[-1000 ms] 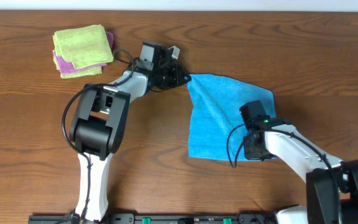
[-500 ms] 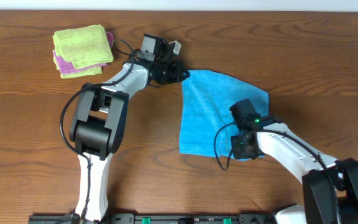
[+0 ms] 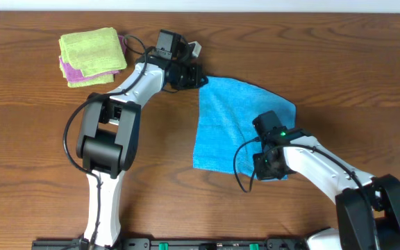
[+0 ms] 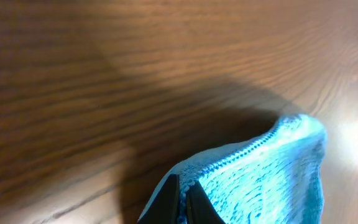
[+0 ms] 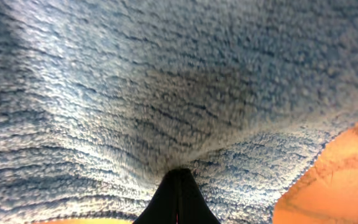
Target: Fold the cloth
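Spanning the whole overhead view, the brown wooden table (image 3: 33,139) shows long, straight grain with a dull sheen. Right of centre on it lies the cloth (image 3: 224,121), a sky-blue terry square with a nubbly looped pile and a stitched hem. It is spread mostly flat but sits skewed to the table's edges. Two arms with white shells and black joints reach in from the near edge, one to each side of it. At the far left, well apart from the blue square, a folded lime-green cloth (image 3: 92,47) rests on a purple cloth (image 3: 70,72) whose edges peek out beneath. The left gripper (image 3: 198,78) has its slim dark jaws pinched tight on the blue cloth's far-left corner, the hem rising out of the tips. The right gripper (image 3: 266,167) is likewise shut, but presses on top of the cloth near the near-right corner, where the pile puckers into fine creases around its tips.
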Robot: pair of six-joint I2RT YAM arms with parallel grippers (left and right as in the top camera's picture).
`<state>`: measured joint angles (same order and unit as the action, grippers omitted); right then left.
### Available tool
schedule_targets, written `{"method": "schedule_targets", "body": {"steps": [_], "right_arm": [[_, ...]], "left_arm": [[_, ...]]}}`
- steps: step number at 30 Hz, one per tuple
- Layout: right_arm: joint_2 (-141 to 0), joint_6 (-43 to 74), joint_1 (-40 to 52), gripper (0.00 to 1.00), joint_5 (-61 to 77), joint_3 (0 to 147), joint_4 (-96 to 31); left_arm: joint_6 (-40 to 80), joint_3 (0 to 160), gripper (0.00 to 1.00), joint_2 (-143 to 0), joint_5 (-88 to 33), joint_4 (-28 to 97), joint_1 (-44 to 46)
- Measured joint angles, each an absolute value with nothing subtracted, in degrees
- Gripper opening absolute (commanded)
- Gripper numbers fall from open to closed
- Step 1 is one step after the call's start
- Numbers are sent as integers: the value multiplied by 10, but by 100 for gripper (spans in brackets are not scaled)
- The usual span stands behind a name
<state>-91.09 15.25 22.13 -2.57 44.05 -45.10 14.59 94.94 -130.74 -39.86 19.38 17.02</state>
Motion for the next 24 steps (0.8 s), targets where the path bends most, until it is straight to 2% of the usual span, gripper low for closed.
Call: {"method": "schedule_targets", "body": {"steps": [15, 24], "right_arm": [[-912, 152, 224, 2, -36, 441, -458], [-912, 152, 224, 1, -32, 441, -454]], "left_arm": [[131, 950, 6, -1307, -364, 220, 164], [125, 950, 6, -1307, -355, 232, 128]]}}
